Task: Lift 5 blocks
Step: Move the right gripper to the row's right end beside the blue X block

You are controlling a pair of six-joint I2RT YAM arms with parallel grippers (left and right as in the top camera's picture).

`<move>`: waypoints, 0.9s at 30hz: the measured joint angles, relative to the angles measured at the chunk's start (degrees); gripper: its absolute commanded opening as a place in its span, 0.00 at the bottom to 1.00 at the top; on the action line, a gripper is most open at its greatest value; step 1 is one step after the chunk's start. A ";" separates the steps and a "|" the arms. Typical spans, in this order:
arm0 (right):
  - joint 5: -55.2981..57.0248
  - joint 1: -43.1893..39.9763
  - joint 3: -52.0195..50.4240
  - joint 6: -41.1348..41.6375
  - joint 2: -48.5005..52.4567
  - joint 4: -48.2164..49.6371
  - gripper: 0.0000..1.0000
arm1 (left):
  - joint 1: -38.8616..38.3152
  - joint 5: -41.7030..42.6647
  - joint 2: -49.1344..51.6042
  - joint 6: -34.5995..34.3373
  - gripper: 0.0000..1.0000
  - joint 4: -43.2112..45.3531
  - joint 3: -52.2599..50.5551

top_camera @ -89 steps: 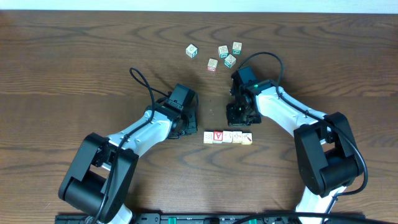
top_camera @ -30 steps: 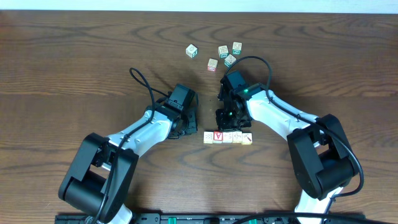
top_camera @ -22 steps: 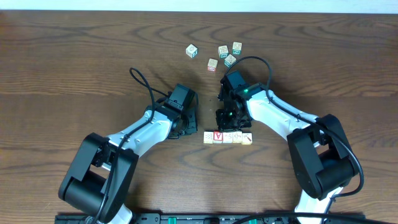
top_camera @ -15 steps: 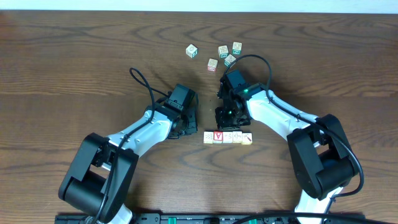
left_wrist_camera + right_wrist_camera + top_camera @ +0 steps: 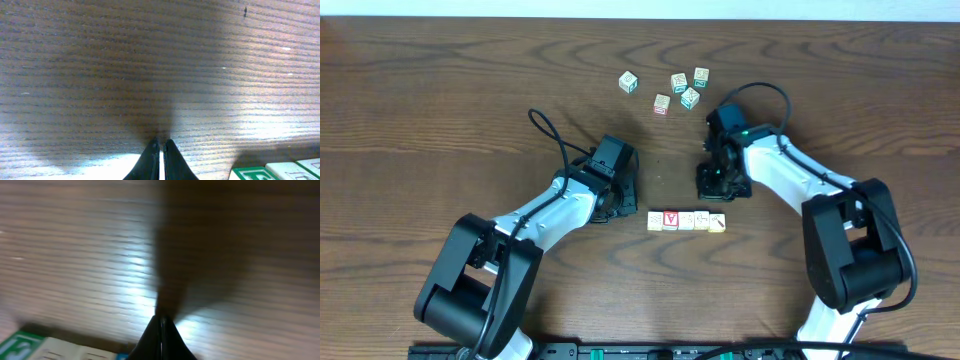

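The 5 blocks (image 5: 686, 221) are lying in a touching row on the bench (image 5: 440, 100), none lifted yet. The left end effector (image 5: 616, 207) and right end effector (image 5: 718, 186) are hovering near the row, both closed and empty.

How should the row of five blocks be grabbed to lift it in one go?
Probably squeeze the row of blocks at its two end faces, left gripper pressing from its side and right gripper from the other. The cubes sit side by side in one straight line.
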 measured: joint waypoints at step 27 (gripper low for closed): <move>11.67 -2.25 -1.29 1.79 0.00 -22.38 0.01 | 0.00 0.00 -0.02 0.02 0.08 -0.02 0.00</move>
